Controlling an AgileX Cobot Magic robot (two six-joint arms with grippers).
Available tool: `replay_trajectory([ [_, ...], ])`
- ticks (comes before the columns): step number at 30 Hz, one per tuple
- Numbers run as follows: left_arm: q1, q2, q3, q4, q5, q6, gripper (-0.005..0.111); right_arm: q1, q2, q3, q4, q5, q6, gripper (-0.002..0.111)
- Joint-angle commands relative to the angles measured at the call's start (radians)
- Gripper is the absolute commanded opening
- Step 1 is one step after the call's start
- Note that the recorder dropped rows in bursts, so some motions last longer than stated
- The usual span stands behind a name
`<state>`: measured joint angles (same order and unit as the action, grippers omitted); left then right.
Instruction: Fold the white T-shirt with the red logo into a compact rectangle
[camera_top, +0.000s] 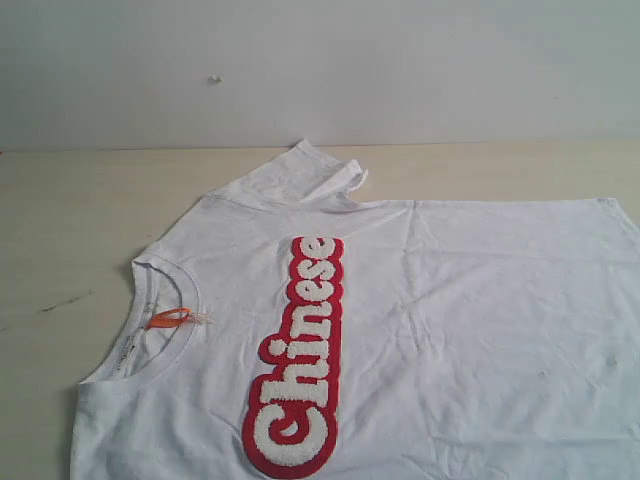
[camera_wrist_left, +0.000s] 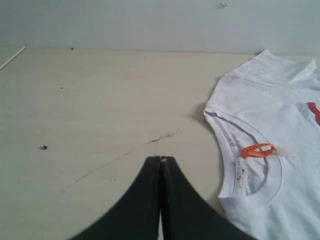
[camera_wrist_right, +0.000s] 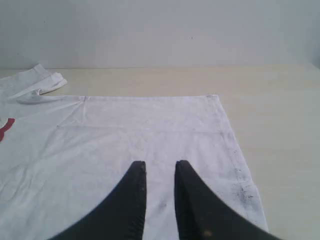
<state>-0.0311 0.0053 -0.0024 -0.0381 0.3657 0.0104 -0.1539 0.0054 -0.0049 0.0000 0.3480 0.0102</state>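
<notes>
Pre-fold: shows the white T-shirt flat, red logo up. Keeps left gripper pressed together off the collar, right gripper slightly spread, empty, over the hem. Next, likely calls for pinching an edge.

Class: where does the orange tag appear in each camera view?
Exterior: orange tag inside the collar, left of the logo.
Left wrist: orange tag inside the collar.
Right wrist: not in it.
Shared landmark: folded sleeve, in all three.
</notes>
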Motion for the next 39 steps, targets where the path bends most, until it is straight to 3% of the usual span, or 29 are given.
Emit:
replay_trajectory([
  [1,0.001,-0.005,0.002,0.002,-0.014,-0.002,0.000,-0.005,-0.005,0.005,0.000,-0.015,-0.004,0.022],
  [39,0.001,-0.005,0.002,0.004,-0.037,-0.002,0.000,-0.005,-0.005,0.005,0.000,-0.015,-0.004,0.022],
])
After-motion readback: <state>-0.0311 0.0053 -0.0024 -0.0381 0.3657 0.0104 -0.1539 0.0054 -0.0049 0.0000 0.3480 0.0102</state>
